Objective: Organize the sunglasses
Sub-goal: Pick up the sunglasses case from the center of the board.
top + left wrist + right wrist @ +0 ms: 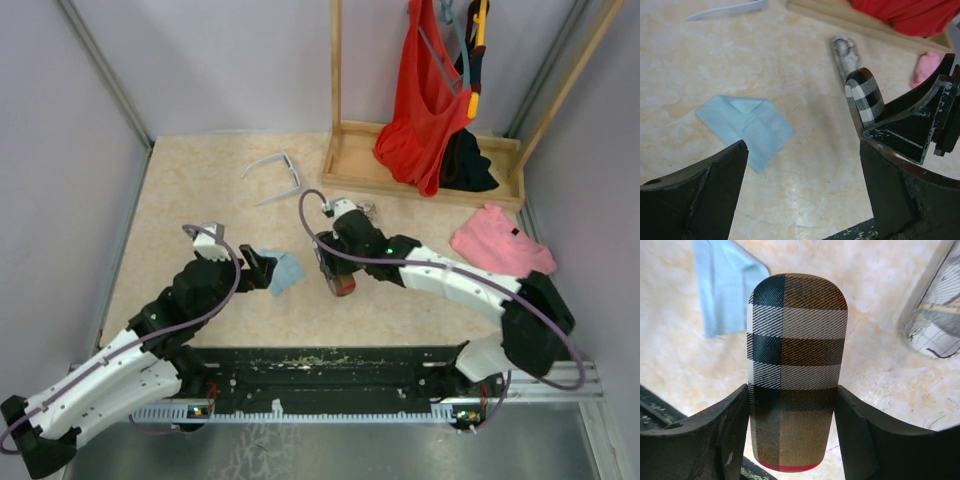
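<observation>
The white-framed sunglasses lie open on the table at the back, apart from both arms; one pale arm of the sunglasses shows at the top of the left wrist view. My right gripper is shut on a brown plaid case, both fingers pressed against its long sides. My left gripper stands open and holds nothing, just left of a folded light blue cloth.
A grey-patterned case lies just beyond the plaid one. A wooden rack with red and black garments stands at the back right. A pink cloth lies on the right.
</observation>
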Tool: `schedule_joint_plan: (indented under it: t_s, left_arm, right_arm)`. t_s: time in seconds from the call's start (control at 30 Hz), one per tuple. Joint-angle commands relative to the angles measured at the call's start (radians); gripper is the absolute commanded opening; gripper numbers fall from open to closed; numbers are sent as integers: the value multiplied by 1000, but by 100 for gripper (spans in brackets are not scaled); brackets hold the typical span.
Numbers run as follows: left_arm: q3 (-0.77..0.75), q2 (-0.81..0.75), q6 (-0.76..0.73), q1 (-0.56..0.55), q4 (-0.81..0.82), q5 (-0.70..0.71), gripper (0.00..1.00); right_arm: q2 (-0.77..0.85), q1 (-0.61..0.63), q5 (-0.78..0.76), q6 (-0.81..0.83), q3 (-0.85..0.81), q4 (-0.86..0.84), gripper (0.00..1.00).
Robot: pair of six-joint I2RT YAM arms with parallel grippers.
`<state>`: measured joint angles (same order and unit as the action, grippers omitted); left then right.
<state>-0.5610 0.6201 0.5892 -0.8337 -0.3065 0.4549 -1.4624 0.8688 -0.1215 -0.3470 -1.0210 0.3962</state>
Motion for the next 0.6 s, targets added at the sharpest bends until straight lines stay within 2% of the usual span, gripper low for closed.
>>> schedule_joint_plan:
  t_s: [0.0, 0.17, 0.33, 0.4, 0.5, 0.57]
  left_arm:
    - [6, -79, -109, 2, 178, -156, 98]
    - [-4, -143, -203, 2, 323, -291, 98]
    - [-47, -136, -245, 2, 373, -398, 98]
    - [-54, -125, -246, 2, 398, -441, 98]
    - [-57, -105, -247, 3, 442, -510, 98]
    - [-65, -93, -248, 3, 457, -556, 98]
  right_arm:
    - [265, 1, -6, 22, 127, -281, 0]
    - [461, -29, 138, 40, 266, -519, 0]
    - [536, -38, 155, 75, 241, -435, 0]
    - [566, -64, 142, 27, 262, -422, 0]
    - [598, -163, 294, -38, 294, -451, 0]
    - [639, -184, 384, -39, 315, -494, 0]
